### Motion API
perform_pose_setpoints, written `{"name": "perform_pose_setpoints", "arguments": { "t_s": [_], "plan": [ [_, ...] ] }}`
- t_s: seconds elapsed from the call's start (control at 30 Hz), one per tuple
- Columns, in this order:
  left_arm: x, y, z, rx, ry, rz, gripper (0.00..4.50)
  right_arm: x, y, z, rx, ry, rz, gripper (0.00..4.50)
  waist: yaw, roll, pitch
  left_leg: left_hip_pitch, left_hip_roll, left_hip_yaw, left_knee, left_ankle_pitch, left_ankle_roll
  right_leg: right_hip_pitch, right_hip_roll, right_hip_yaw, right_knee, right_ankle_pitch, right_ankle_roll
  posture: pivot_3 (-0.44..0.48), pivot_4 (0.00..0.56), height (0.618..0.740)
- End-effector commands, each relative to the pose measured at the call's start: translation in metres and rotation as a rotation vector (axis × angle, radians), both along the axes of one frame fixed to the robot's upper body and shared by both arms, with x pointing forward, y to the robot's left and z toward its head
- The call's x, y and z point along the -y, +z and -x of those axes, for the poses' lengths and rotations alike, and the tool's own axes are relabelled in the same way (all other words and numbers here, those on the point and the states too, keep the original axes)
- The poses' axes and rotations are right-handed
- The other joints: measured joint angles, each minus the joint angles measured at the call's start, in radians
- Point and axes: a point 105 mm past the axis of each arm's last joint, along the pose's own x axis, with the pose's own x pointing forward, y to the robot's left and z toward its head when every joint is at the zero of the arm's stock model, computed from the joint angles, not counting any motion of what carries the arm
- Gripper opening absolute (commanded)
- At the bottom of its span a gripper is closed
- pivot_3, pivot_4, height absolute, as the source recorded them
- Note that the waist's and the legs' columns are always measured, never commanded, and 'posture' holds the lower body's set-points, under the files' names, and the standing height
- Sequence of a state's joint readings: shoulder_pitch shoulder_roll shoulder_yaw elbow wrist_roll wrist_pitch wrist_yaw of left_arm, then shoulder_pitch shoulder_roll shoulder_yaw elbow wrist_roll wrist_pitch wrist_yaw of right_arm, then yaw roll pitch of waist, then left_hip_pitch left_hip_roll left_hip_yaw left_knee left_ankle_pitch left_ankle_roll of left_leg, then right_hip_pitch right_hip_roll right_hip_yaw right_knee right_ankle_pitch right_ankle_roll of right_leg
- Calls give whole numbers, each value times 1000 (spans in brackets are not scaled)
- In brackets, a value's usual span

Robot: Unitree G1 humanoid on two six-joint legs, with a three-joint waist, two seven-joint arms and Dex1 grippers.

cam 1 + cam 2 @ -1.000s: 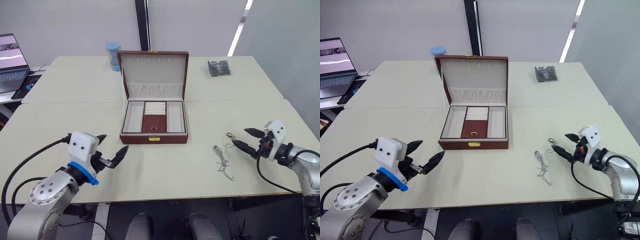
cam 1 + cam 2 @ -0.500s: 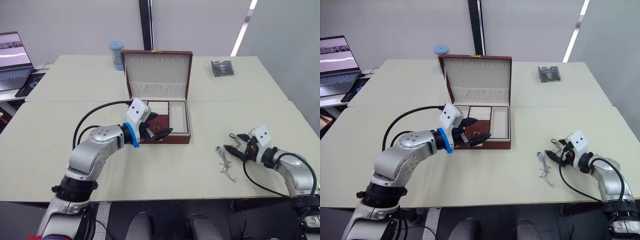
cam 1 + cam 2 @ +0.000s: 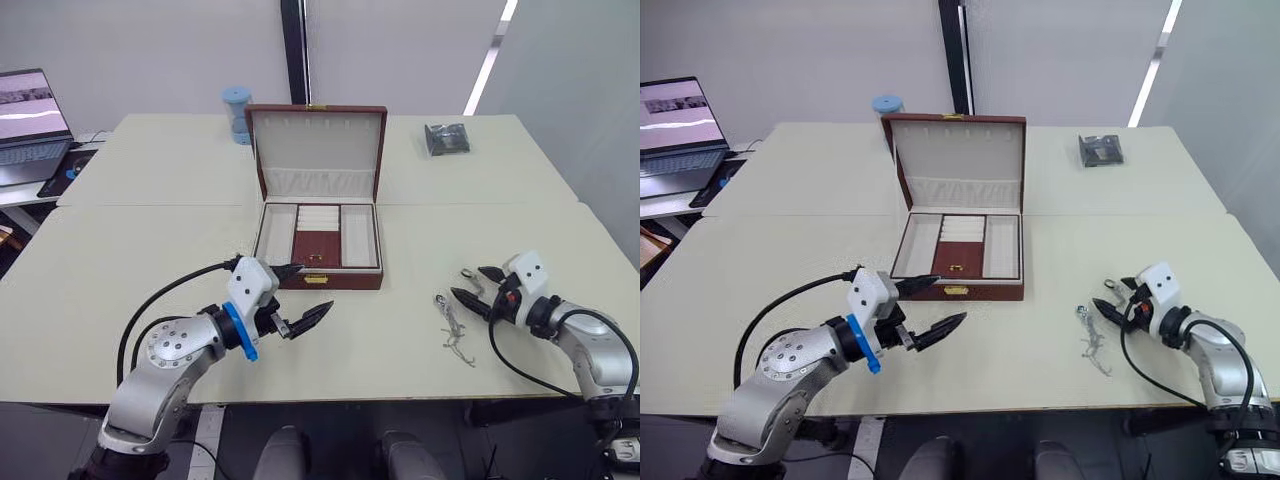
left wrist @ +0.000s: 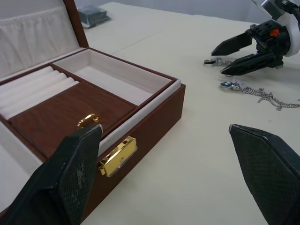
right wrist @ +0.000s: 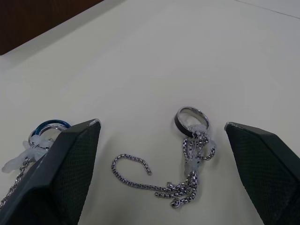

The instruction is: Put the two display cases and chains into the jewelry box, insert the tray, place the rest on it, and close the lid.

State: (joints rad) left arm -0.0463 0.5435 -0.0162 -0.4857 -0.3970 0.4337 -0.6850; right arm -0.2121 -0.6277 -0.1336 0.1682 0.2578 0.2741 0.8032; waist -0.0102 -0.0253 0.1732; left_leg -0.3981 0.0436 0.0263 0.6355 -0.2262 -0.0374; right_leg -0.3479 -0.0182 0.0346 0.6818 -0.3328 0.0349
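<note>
On the pale table (image 3: 150,230), near the middle: the jewelry box (image 3: 318,279), open, with the lid (image 3: 318,140) upright behind it. Inside the box, already seated: the tray (image 3: 312,245), with its brown centre section and small gold handle, cream compartments to both sides. So probably a need to lift the tray out first, before anything goes below it.

Far back on the right of the table, well apart from the box: the two display cases (image 3: 443,137), apparently stacked together, untouched.

In front of the box, near its clasp but apart from it: the left gripper (image 3: 305,292), black fingers spread wide, holding nothing. Half a second ago at the front edge of the box, over the brown centre; now drawn back toward the table's near edge. No change to the tray from that visit, so the tray step is seemingly not yet done.

At the right: the right gripper (image 3: 468,282), also spread wide and empty, brought closer during the last second and now straddling the chain with the dark ring (image 5: 190,117); the chain with the blue ring (image 5: 49,126) lies outside the fingers, to the left. Looks ready for a pinch here.
</note>
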Motion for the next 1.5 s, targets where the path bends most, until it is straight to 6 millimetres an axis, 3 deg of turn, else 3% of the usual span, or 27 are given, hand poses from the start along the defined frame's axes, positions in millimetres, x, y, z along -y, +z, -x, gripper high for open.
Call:
{"name": "perform_pose_setpoints", "arguments": {
  "t_s": [0.03, 0.83, 1.13, 1.27, 1.5],
  "plan": [
    [2, 9, 2, 35, 0, 1, 4500, 1, 10, -2, 37, 2, 4, 4490, -1, 0, 0, 0, 0, 2, 1, 0, 1, -1, 0, 2, 0, 1, 1, 0, 150, 740],
    [4, 7, 5, 16, -44, -4, 4500, -6, 2, 2, 11, 27, -3, 4490, -10, 0, 0, -2, 1, 4, 1, -1, 2, -4, 0, 4, 0, 1, 1, 0, 150, 740],
    [10, 33, 9, 35, -133, -41, 4500, -9, -12, 7, -4, 57, 43, 4490, -15, 0, 0, -2, 1, 4, 1, -1, 2, -3, 0, 4, 0, 1, 1, 0, 150, 740],
    [12, 16, 14, 18, -144, -54, 4500, -6, -17, 4, -8, 37, 65, 4490, -20, -1, -1, -1, 1, 4, 1, -1, 2, -3, 0, 4, 0, 1, 1, 0, 150, 740],
    [10, 36, 13, 31, -150, -41, 4500, -8, -16, 2, -2, 34, 49, 4490, -19, -2, -1, -1, 1, 4, 1, -1, 2, -3, 0, 4, 0, 2, 2, 0, 150, 740]
  ]
}}
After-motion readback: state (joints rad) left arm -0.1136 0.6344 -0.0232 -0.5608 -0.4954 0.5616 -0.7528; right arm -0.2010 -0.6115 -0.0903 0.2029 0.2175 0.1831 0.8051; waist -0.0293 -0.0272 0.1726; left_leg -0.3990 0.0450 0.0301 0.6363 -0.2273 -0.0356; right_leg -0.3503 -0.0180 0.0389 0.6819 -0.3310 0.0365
